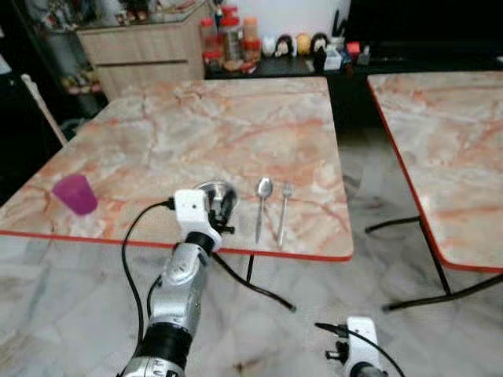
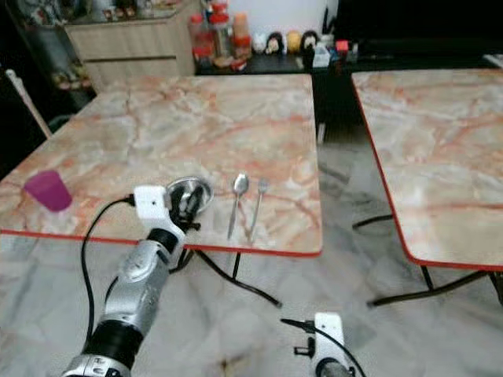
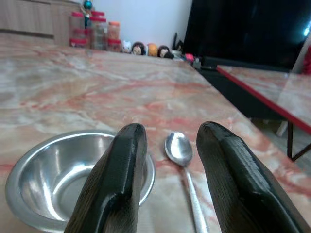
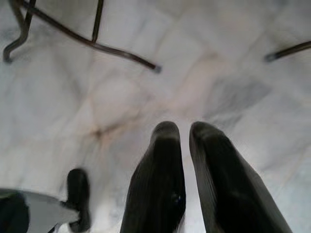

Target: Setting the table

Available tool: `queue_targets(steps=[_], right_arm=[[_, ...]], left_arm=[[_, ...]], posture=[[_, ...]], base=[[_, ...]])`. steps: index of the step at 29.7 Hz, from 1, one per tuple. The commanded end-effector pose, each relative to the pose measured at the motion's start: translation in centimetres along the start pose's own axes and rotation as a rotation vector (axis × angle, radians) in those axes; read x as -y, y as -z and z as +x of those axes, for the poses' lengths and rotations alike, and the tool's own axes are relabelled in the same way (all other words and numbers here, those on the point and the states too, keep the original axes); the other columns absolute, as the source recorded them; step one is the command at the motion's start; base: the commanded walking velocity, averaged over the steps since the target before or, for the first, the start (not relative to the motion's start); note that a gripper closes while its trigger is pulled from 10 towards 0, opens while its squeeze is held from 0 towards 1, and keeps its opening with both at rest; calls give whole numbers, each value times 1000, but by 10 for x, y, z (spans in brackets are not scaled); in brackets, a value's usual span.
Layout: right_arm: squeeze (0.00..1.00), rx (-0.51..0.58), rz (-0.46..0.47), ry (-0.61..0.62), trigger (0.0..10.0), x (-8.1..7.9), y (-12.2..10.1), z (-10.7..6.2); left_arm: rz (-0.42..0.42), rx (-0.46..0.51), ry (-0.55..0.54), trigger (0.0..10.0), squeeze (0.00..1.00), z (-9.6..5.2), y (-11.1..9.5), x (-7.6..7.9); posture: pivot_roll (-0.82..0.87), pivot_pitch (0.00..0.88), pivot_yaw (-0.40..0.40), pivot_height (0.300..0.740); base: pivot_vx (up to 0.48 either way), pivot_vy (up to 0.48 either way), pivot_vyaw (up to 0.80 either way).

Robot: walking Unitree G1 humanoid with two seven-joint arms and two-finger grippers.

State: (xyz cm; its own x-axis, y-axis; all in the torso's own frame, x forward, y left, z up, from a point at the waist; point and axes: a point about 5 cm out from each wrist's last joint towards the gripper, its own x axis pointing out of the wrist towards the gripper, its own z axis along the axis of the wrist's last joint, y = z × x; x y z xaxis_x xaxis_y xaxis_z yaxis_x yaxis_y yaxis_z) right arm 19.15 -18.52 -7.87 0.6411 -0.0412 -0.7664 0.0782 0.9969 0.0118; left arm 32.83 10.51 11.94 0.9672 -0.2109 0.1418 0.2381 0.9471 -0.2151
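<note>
left hand (image 1: 222,206) over rim of steel bowl (image 1: 214,191) at bench (image 1: 236,118) front edge, fingers spread, holding nothing | spoon (image 1: 262,206) just right of it, then fork (image 1: 284,210), both long axis front-to-back | right hand (image 4: 187,160) low over floor, fingers near-closed, idle | count: 1 bowl, 1 spoon, 1 fork, 1 purple cup (image 1: 75,194) far left

Two marble-topped tables (image 1: 236,118) with red edges stand on a pale marble floor (image 1: 330,314). Far left, a wooden cabinet (image 1: 145,51); beside it, jars (image 1: 228,35) on a dark counter (image 1: 275,67).
</note>
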Motion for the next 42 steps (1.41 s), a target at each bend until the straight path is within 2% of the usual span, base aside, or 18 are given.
queue_targets(steps=[1,7,12,18,21,35,42], right_arm=[[0,10,13,-24,10000,-10,-2,1],[0,11,15,-24,10000,-10,-2,1],[0,12,15,-24,10000,-10,-3,1],[0,12,-31,-29,10000,-10,-4,1],[0,9,-28,-32,10000,-10,-4,1],[0,-1,-32,-43,10000,-13,-1,1],[0,-11,-28,-49,10000,-14,1,1]], left_arm=[[0,-7,-41,10000,0,1,-4,-12],[4,-5,-62,10000,0,3,-6,-15],[5,-8,-86,10000,0,4,-6,-17],[10,-8,-88,10000,0,4,-6,-18],[25,-5,-90,10000,0,4,-6,-18],[28,9,-106,10000,0,3,-9,-22],[25,27,-109,10000,0,2,-12,-23]], posture=[[25,0,44,714],[24,0,44,714],[23,0,44,714],[24,0,43,714],[30,0,40,714],[32,0,39,714],[32,0,46,714]], base=[[0,0,0],[0,0,0],[271,0,0],[318,0,0],[320,0,646],[303,0,0],[0,0,0]])
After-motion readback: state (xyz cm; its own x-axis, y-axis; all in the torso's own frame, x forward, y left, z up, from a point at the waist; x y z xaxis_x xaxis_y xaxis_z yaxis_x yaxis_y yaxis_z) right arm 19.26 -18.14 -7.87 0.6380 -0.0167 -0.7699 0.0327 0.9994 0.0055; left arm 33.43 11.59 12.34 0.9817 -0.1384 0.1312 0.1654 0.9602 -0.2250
